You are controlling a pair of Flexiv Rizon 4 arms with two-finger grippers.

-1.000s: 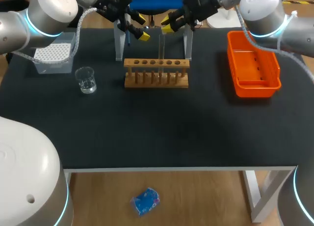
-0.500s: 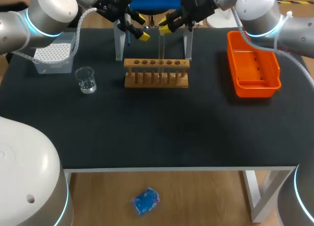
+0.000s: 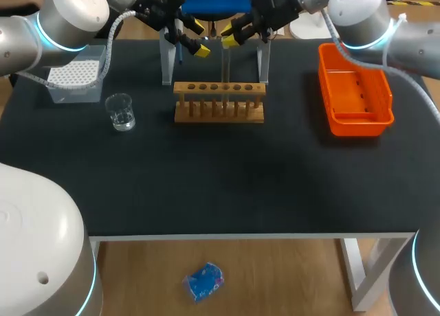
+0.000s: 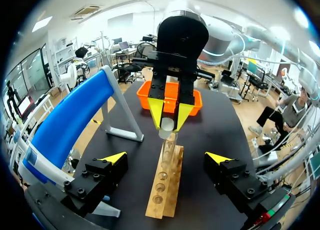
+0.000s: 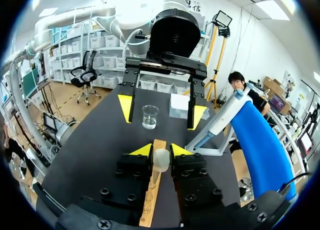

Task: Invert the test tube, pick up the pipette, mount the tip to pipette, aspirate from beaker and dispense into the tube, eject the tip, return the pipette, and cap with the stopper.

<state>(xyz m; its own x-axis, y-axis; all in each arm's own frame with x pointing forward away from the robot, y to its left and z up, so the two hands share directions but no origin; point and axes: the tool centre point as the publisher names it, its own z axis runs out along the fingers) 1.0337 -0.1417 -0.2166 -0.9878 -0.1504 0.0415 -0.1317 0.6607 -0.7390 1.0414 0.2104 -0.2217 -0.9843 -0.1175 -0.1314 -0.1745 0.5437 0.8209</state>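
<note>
At rack [image 3: 218,91]: tube [image 3: 225,63] in R tool [image 5: 161,151]

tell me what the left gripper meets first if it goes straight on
Ahead of the open left gripper, probably the test tube in the wooden rack, its top pinched by the right gripper; depth is unclear; the rack might come first.

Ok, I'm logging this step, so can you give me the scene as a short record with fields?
right gripper: shut on the test tube
tube pose: upright, lower end at the wooden rack
left gripper: open, holding nothing
pipette: on its stand
beaker: on the table, near the tip box
orange tray: at the right arm's side
</note>
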